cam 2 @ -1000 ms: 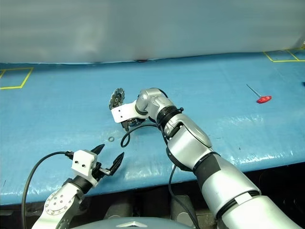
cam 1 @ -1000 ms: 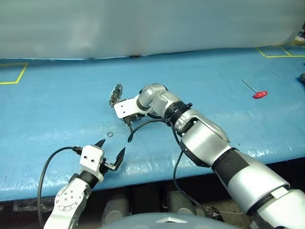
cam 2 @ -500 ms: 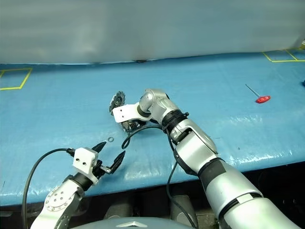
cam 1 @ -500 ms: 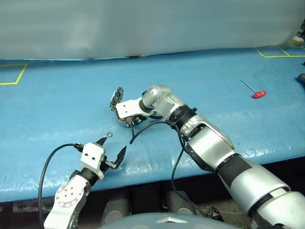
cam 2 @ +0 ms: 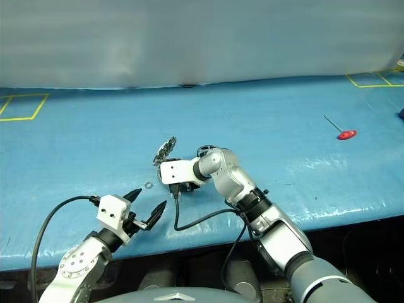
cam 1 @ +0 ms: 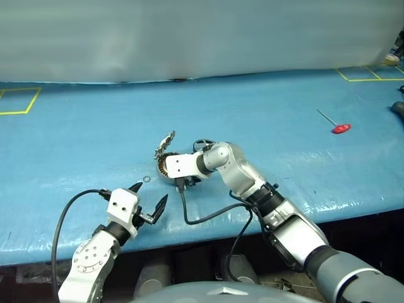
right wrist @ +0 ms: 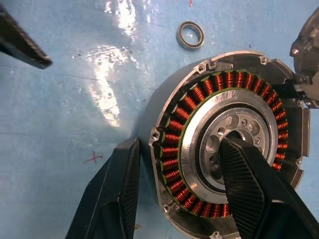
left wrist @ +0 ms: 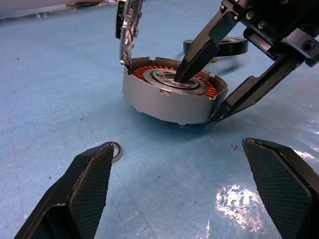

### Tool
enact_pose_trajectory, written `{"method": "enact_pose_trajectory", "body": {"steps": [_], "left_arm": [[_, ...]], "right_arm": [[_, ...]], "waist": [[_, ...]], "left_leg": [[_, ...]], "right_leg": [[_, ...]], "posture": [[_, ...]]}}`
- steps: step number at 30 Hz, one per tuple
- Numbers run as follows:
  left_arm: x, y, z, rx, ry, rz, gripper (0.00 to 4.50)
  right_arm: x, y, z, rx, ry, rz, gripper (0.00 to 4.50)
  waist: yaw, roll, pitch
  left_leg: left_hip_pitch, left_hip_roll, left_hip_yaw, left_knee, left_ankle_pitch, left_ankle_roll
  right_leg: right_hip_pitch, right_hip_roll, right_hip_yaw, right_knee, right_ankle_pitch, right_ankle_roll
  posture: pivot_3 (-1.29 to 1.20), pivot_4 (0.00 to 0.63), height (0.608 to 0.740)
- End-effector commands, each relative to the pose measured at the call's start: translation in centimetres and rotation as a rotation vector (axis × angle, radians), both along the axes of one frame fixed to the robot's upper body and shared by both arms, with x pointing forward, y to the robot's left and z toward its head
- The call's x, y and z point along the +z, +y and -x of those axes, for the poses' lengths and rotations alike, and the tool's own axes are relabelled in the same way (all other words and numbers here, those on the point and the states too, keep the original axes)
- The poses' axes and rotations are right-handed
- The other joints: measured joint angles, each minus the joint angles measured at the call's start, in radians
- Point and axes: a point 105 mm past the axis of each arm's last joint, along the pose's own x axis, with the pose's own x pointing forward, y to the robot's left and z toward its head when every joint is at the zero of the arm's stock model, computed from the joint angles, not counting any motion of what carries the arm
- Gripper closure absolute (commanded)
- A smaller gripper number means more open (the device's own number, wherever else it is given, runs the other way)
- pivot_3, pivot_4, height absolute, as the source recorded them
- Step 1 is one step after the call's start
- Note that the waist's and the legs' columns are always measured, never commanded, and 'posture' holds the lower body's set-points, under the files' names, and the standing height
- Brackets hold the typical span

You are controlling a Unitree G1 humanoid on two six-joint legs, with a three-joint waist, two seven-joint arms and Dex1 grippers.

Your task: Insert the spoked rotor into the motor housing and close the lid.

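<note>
The motor housing (left wrist: 172,97), a grey cup ringed with copper windings, lies open side up on the blue table (cam 1: 76,132). My right gripper (left wrist: 195,99) is shut on the housing wall, with one finger on the silvery centre (right wrist: 249,189) and the other outside the wall. The ribbed lid (left wrist: 127,25) stands on edge at the housing's far rim. The dark spoked rotor (cam 1: 203,144) lies flat just behind my right wrist. My left gripper (cam 1: 150,192) hovers open near the table's front edge, short of the housing, with nothing between its fingers.
A small metal ring (cam 1: 146,179) lies between my left gripper and the housing. A red-handled tool (cam 1: 341,126) rests far right. Yellow tape marks (cam 1: 19,101) sit at the far corners. A black cable (cam 1: 202,218) loops from my right wrist over the front edge.
My right gripper has pulled back toward me with the housing, and the lid came along on its rim. The rotor now shows behind the wrist. The left gripper stayed put.
</note>
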Motion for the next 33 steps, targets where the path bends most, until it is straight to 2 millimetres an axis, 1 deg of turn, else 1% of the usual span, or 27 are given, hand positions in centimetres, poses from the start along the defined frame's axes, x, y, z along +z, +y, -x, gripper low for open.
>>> {"method": "enact_pose_trajectory", "body": {"steps": [1, 5, 7, 11, 18, 20, 22, 28, 30, 33], "left_arm": [[0.3, -0.4, -0.1, -0.02, -0.009, 0.018, 0.0], [0.3, -0.5, -0.2, -0.023, -0.007, 0.022, 0.0], [0.2, -0.5, -0.2, -0.024, -0.005, 0.023, 0.0], [0.1, -0.7, -0.2, -0.025, -0.004, 0.03, 0.0], [-0.1, -0.8, -0.2, -0.026, -0.001, 0.036, 0.0], [-0.1, -0.9, -0.3, -0.026, -0.002, 0.038, 0.0], [-0.1, -0.9, -0.3, -0.027, -0.002, 0.036, 0.0], [-0.1, -0.9, -0.3, -0.028, -0.004, 0.035, 0.0], [-0.1, -0.9, -0.3, -0.028, -0.004, 0.034, 0.0], [-0.1, -0.9, -0.2, -0.029, -0.004, 0.034, 0.0]], "right_arm": [[-3.4, -1.2, 2.6, 0.017, 0.131, 0.115, 2.48], [-3.5, -1.3, 3.8, 0.013, 0.152, 0.112, 2.48], [-3.4, -1.1, 4.0, -0.001, 0.161, 0.101, 2.48], [-3.3, -0.7, 4.0, -0.043, 0.162, 0.083, 2.48], [-3.9, -0.8, 3.8, -0.113, 0.166, 0.11, 2.48], [-4.0, -0.8, 3.9, -0.118, 0.174, 0.113, 2.48], [-4.1, -0.7, 4.0, -0.116, 0.172, 0.122, 2.48], [-4.1, -0.3, 4.2, -0.115, 0.188, 0.12, 2.48], [-4.0, -0.1, 4.1, -0.119, 0.187, 0.106, 1.73], [-3.7, 0.3, 4.0, -0.135, 0.19, 0.076, 0.81]], "waist": [[0.005, -0.001, -0.001], [0.011, -0.002, -0.002], [0.012, -0.003, -0.002], [0.012, -0.004, -0.003], [0.011, -0.006, -0.004], [0.011, -0.006, -0.005], [0.01, -0.006, -0.006], [0.01, -0.005, -0.009], [0.01, -0.004, -0.009], [0.009, -0.004, -0.008]], "left_leg": [[0.0, 0.0, 0.0, 0.0, 0.0, 0.0], [0.0, 0.0, 0.0, 0.0, 0.0, 0.0], [0.0, 0.0, 0.0, 0.0, 0.0, 0.0], [0.0, 0.0, 0.0, 0.0, -0.001, 0.001], [0.0, 0.001, 0.0, 0.0, -0.001, 0.0], [0.0, 0.001, 0.0, 0.0, -0.001, 0.0], [0.0, 0.001, -0.001, 0.0, -0.001, 0.0], [0.0, 0.001, -0.001, 0.0, -0.001, 0.0], [0.0, 0.001, -0.001, 0.0, -0.001, 0.0], [-0.001, 0.001, -0.002, -0.001, -0.001, 0.0]], "right_leg": [[0.0, 0.0, 0.0, 0.0, 0.0, 0.0], [0.0, 0.0, 0.0, -0.001, 0.0, 0.0], [-0.001, 0.0, 0.0, -0.001, 0.0, 0.0], [-0.001, 0.0, 0.0, -0.001, -0.001, 0.0], [-0.001, 0.0, 0.0, -0.001, -0.002, 0.001], [-0.001, 0.0, 0.0, -0.001, -0.003, 0.003], [-0.001, -0.004, -0.001, -0.001, -0.003, 0.004], [-0.001, -0.005, -0.002, -0.001, -0.004, 0.004], [-0.001, -0.006, -0.002, -0.001, -0.004, 0.004], [-0.001, -0.006, -0.003, -0.001, -0.004, 0.004]], "posture": [[0.0, 0.15, 0.74], [0.0, 0.15, 0.74], [0.0, 0.15, 0.74], [0.0, 0.15, 0.74], [0.0, 0.15, 0.74], [0.0, 0.15, 0.74], [0.0, 0.15, 0.74], [0.0, 0.15, 0.74], [0.0, 0.15, 0.74], [0.0, 0.15, 0.74]]}}
